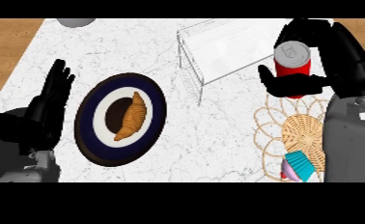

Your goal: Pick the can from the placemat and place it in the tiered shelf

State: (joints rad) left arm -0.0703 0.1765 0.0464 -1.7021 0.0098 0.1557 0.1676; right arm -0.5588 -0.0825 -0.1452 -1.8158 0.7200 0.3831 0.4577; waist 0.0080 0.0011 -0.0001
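Observation:
A red can (294,62) with a silver top is held upright off the counter, my right hand (335,59) curled round it at the upper right. It hangs above the far edge of the woven placemat (299,131), just right of the clear tiered shelf (221,49). My thumb and fingers hide the can's lower part. My left hand (46,105) rests open, fingers up, at the left edge.
A dark blue and white plate (92,136) with a croissant (130,117) lies left of centre. A teal and pink cupcake (298,167) sits on the placemat's near part. A grey round object (77,22) shows at the far left. Wooden floor borders the counter.

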